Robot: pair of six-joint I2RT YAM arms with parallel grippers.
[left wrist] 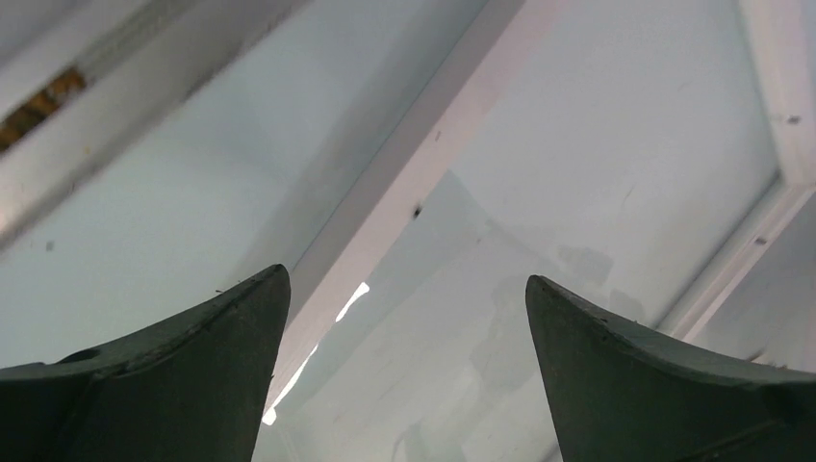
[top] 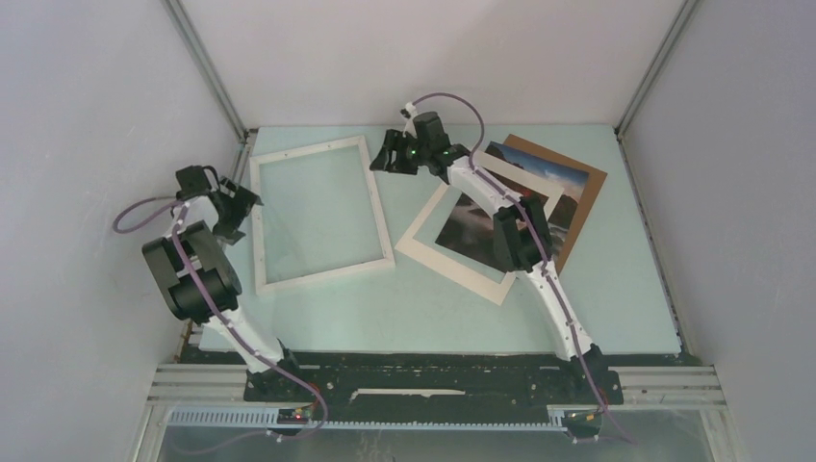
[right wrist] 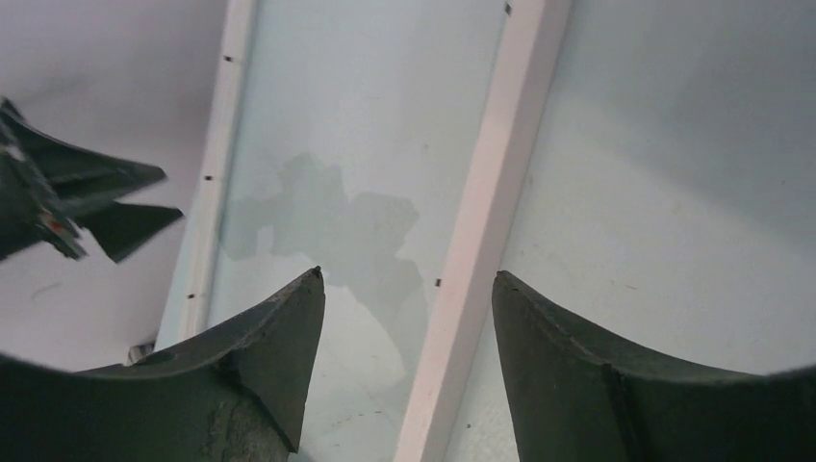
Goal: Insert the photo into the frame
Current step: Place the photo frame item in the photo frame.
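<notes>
- A pale green table (top: 616,308) is seen, closed in by plain white walls
- The photo (top: 465,231) is laid flat at about 3 o'clock from the table's middle, turned askew, its wide white border showing; part of it is hidden under the right arm
- A brown backing board (top: 589,207) is found beneath it, sticking out toward 2 o'clock
- The frame (top: 327,274) is laid flat at 9 o'clock from the photo, near but apart, with nothing in its opening
- The right gripper (right wrist: 409,274) is held above the frame's 1 o'clock corner; its jaws are parted fairly wide on either side of the rail below, and nothing is gripped
- The left gripper (left wrist: 404,279) is held over the frame's 9 o'clock rail, spread to its full width and gripping nothing
- The step in hand is judged to be the letting go of the frame; the photo is not yet taken up
- Next, the right gripper would have to be swung toward 4 o'clock, an edge of the thin print pinched, and the print squared to the tilted frame before being lowered
</notes>
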